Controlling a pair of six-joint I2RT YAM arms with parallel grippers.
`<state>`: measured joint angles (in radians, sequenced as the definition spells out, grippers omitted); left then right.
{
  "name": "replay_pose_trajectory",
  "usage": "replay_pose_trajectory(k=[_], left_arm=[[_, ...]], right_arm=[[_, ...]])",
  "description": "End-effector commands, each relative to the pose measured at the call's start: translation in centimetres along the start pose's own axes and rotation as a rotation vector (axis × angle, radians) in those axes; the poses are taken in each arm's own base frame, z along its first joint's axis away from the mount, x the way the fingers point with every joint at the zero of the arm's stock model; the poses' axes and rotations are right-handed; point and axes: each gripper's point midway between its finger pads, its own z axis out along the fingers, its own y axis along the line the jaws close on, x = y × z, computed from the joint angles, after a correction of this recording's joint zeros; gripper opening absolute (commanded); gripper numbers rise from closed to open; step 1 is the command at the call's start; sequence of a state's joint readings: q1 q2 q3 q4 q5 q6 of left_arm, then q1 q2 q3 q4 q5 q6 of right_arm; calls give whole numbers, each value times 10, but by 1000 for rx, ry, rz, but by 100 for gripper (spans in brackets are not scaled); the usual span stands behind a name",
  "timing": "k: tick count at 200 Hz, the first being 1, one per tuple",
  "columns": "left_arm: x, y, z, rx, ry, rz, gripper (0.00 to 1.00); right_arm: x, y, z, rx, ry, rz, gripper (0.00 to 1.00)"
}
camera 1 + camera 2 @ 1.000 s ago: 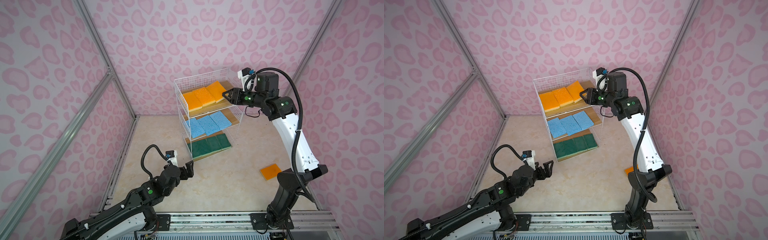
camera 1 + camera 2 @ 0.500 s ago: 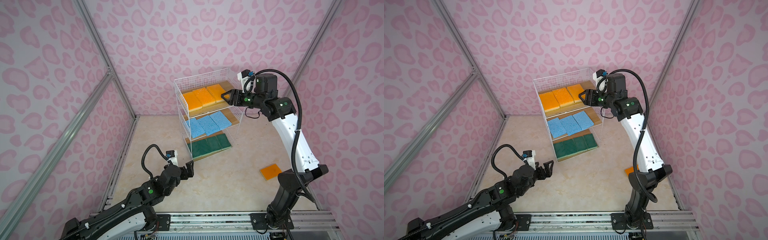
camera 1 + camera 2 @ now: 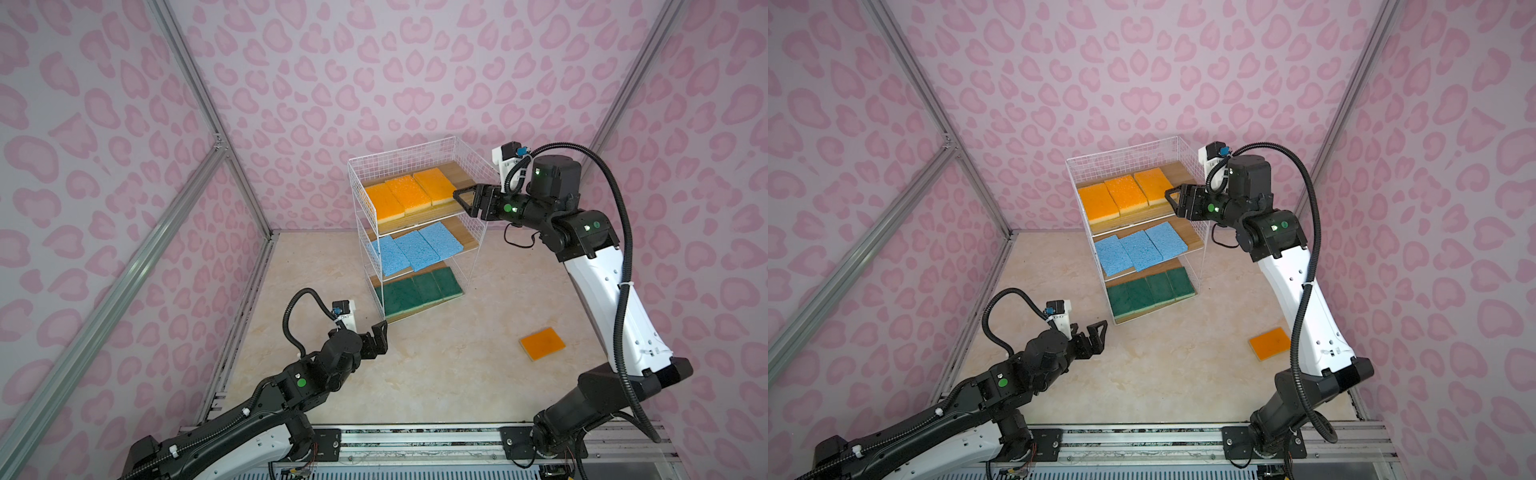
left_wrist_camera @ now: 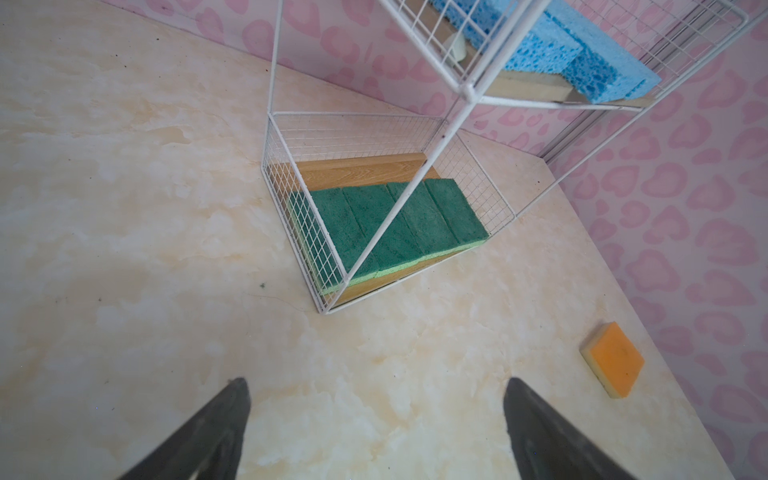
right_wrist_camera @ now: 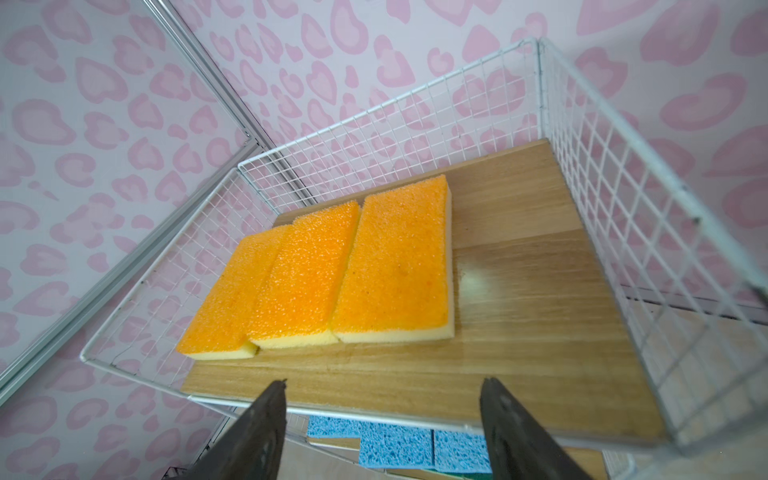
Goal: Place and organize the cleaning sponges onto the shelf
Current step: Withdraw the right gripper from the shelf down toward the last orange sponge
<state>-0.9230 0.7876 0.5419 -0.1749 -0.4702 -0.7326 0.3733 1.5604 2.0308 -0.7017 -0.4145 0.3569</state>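
The shelf [image 3: 399, 162] stands at the far middle of the floor, sorted by colour: three orange sponges [image 3: 405, 194] on the top board, three blue sponges [image 3: 415, 249] in the middle and four green sponges [image 3: 419, 289] at the bottom. The orange row hugs the left side, leaving bare wood on the right, probably the slot for a fourth. That one, the loose orange sponge [image 3: 542, 343], lies on the floor at near right, well apart from the shelf.

The right gripper [image 5: 384, 382] hangs at the top tier's open near edge, its claw spread fairly wide and empty. The left gripper [image 4: 377, 380] hovers low near the shelf's near-left corner, its claw fully spread and empty. The leftmost orange sponge seems slightly tucked under its neighbour, though I cannot be sure.
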Motion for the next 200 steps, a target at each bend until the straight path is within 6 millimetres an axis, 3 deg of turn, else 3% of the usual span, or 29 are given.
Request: replay_pose_trajectory(k=[1,45,57,114,200], left_arm=[[-1,-4,3,10,-4,5,97],[13,-2,10,14,27,3,97],[16,-2,12,15,35,2,97],[23,-8,19,39,57,0,97],[29,-9,23,51,69,-9,97]], right_arm=[[13,-5,-10,35,-17,8,74],[85,-36,-43,142,33,78,74],[119,-56,-47,209,83,101,74],[225,-133,-79,466,208,232,74],[332,-220,-128,762,297,463,77]])
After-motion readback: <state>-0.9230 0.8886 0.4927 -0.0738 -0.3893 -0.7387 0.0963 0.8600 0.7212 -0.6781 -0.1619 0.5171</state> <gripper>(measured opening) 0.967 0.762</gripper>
